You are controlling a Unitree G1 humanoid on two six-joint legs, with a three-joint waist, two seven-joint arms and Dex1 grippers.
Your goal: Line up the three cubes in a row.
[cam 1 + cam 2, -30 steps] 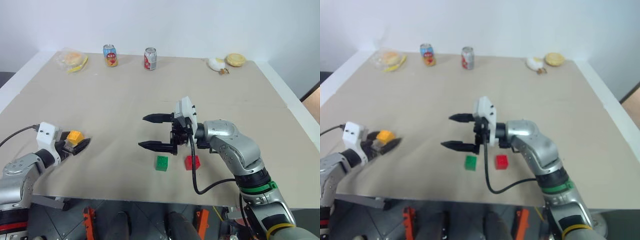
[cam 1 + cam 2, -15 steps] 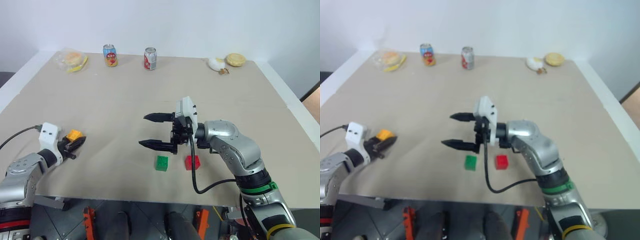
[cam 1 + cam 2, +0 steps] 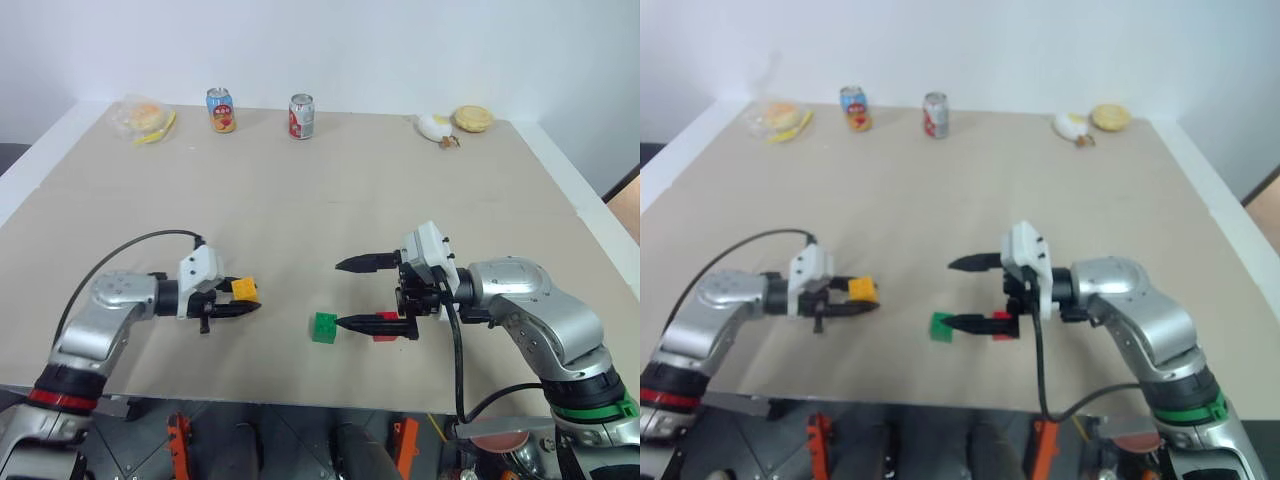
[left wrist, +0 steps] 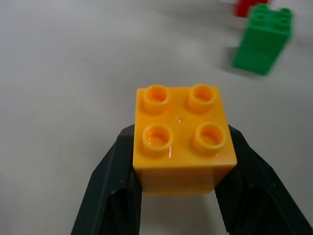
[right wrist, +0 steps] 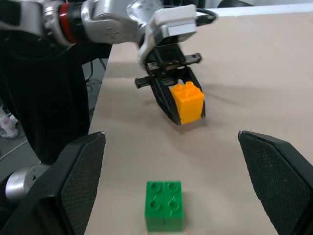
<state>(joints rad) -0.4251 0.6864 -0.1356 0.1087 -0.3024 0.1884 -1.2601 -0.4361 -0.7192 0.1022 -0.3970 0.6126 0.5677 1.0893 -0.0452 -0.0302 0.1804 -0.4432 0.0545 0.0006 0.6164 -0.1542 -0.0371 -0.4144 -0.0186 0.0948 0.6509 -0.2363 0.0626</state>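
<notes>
Yellow-orange cube (image 3: 244,288) rides clamped between the black fingers of the left gripper (image 3: 238,303), just above the tan table (image 3: 300,200) in the left eye view. The green cube (image 3: 323,327) stands near it toward the robot's right, and the red cube (image 3: 384,326) lies just past the green one, partly behind the lower finger of the right gripper (image 3: 350,294), whose jaws stand wide apart and hold nothing. So the gap the carried cube must cross runs rightward along the table's near edge, and the left arm is the one placed to cross it.

From the left wrist, the yellow-orange cube sits studs-up between the finger pads (image 4: 115,171), with the green cube ahead and the red one just beyond it.

From the right wrist, the green cube stands between the spread fingers (image 5: 73,181), well short of the carried cube. Judging by this, the free slot is on the green cube's left side.
</notes>
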